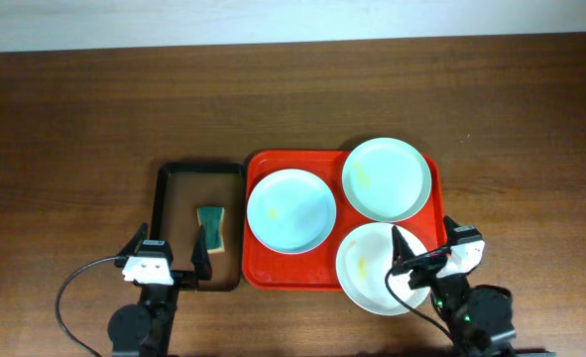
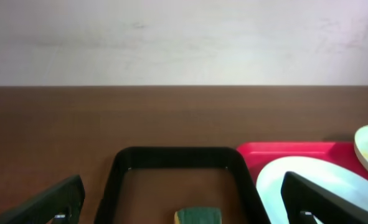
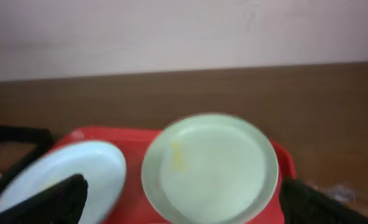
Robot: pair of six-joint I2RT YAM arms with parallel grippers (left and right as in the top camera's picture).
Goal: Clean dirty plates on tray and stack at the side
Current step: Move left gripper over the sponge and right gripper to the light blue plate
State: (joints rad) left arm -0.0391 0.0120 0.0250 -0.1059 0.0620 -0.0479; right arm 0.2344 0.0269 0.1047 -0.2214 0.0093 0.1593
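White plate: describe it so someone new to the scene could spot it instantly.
Find the red tray in the middle of the wooden table; three plates sit on it. The white plate is the one at the near right corner, closest to the right claw. Unlike the pale blue plate and pale green plate, it overhangs the tray's near edge.

three plates (image 1: 292, 210) on tray (image 1: 263, 273); sponge (image 1: 210, 228) in smaller tray (image 1: 160, 203), left.
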